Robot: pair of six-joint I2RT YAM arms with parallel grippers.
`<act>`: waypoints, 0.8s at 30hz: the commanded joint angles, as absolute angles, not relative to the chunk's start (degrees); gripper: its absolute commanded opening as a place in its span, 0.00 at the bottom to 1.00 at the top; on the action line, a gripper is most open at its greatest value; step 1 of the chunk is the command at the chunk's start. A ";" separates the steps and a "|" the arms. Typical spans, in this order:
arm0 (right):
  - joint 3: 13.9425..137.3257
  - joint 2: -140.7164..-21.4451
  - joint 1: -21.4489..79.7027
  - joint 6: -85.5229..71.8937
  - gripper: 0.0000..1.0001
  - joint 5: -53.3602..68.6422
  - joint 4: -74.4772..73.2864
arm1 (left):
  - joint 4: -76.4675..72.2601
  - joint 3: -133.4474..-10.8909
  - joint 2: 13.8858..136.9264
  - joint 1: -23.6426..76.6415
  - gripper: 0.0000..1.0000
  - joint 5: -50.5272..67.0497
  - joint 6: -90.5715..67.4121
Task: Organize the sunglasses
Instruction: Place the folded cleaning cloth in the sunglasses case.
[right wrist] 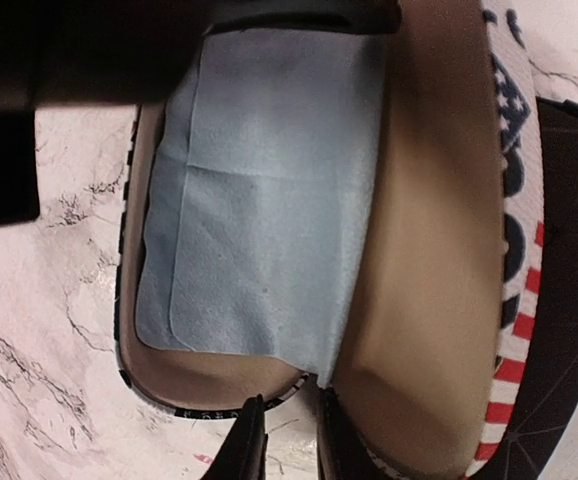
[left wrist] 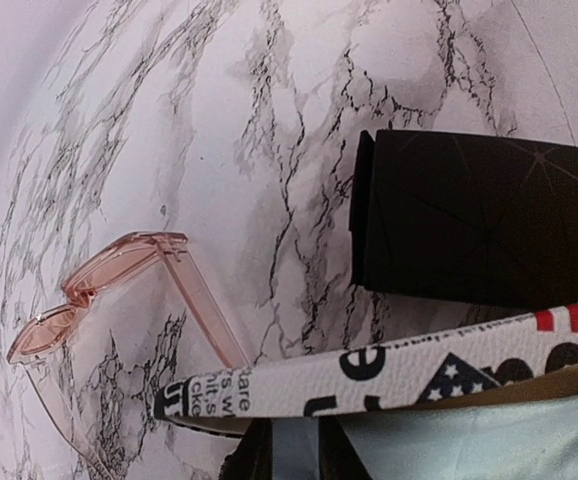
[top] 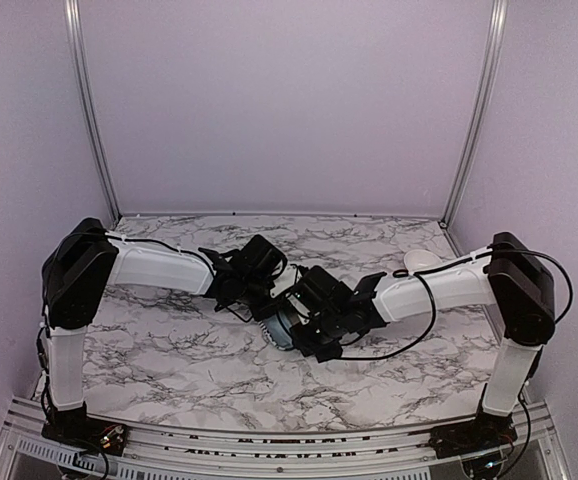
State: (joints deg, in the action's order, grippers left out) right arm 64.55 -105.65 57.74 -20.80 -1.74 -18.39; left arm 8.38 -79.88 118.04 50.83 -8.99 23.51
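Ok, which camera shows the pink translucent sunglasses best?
Left wrist: the sunglasses lie clearly on the marble beside the patterned case. Top external: arms cover that spot. Right wrist: filled by the open case, no sunglasses discernible.

Both arms reach inward over the marbled table and meet at an open case. The right gripper crowds right over the case. The left gripper hangs just behind-left of it, and a small white object lies well off to its back right.
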 commanded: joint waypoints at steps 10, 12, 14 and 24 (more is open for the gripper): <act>69.17 -98.46 63.52 -14.31 0.25 -1.66 -15.36 | 7.82 -78.57 113.37 50.38 0.30 -8.85 22.16; 69.34 -97.80 63.75 -14.14 0.25 -2.32 -15.53 | 7.91 -78.12 112.66 50.30 0.30 -8.70 22.02; 69.45 -97.06 63.96 -13.94 0.25 -3.19 -15.64 | 7.91 -77.57 111.62 50.15 0.31 -8.52 21.74; 69.02 -92.15 63.98 -12.56 0.26 -9.75 -15.17 | 6.49 -73.68 103.04 48.20 0.44 -10.48 18.68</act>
State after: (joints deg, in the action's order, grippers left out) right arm 65.69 -96.90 61.80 -16.84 -7.70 -18.98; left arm 7.18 -76.01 106.26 49.93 -7.66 20.40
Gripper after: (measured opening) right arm 0.258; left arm 0.424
